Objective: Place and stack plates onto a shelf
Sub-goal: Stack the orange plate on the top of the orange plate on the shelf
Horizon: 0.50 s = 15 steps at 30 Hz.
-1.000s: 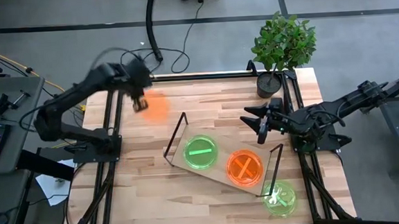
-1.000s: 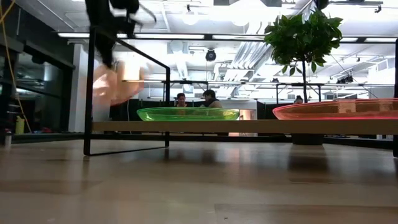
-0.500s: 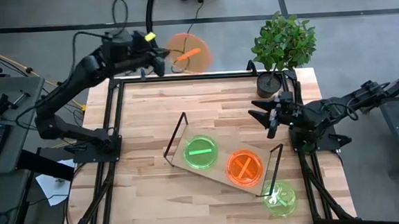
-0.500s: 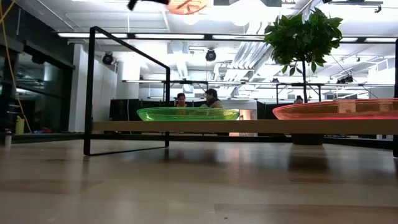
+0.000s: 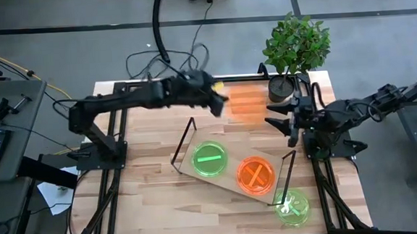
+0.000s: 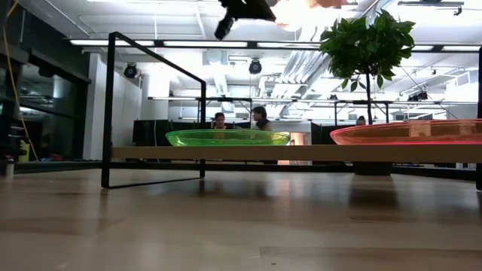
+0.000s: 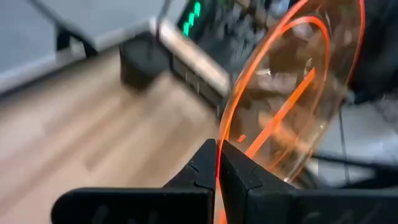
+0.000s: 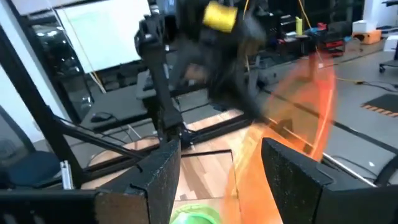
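We find no readable words, brands, numbers or signs on anything in these views of the table.

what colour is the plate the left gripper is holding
Neon orange, with a bright bar; the plate shows best in the left wrist view, pinched in the left gripper.

We found two plates (image 5: 210,160) (image 5: 255,175) side by side on the shelf (image 5: 190,170), a third plate (image 5: 294,205) on the table beside the shelf's right end, and a potted plant (image 5: 296,48) at the table's far right corner.
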Each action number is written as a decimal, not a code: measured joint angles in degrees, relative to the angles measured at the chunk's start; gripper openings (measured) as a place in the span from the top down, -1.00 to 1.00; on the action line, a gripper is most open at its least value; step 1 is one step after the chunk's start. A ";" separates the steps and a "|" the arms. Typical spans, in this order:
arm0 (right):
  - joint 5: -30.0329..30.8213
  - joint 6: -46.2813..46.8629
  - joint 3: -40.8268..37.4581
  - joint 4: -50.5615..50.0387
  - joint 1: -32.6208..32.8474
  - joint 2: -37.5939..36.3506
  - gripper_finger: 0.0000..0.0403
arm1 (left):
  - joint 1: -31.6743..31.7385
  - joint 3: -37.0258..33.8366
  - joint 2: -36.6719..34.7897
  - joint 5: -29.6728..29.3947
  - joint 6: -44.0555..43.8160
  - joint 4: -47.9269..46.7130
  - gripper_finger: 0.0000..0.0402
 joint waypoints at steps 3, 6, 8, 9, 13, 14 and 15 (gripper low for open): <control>-1.04 -0.36 0.00 -0.82 0.00 -2.28 -0.04 | -3.57 0.00 2.65 0.15 -2.60 -0.92 1.00; -1.47 0.07 0.00 -2.50 0.00 -4.64 -0.04 | -7.60 0.00 5.41 0.35 -5.13 -0.87 1.00; -1.40 0.06 0.00 -3.10 -0.02 -5.75 -0.04 | -10.39 0.02 7.74 0.49 -6.14 -0.98 1.00; -1.27 0.06 0.00 -3.36 -0.02 -6.20 -0.04 | -11.79 0.02 8.97 0.54 -6.37 -1.34 1.00; 0.32 -0.57 0.00 -3.74 -0.02 -6.98 -0.04 | -16.71 0.00 14.46 0.74 -9.07 -0.78 1.00; 0.79 -0.89 0.00 -3.80 -0.02 -6.98 -0.04 | -17.52 0.01 15.88 0.86 -9.71 0.44 1.00; 1.50 -1.01 0.00 -3.84 -0.02 -6.98 -0.04 | -18.22 0.02 17.10 0.94 -10.54 1.31 1.00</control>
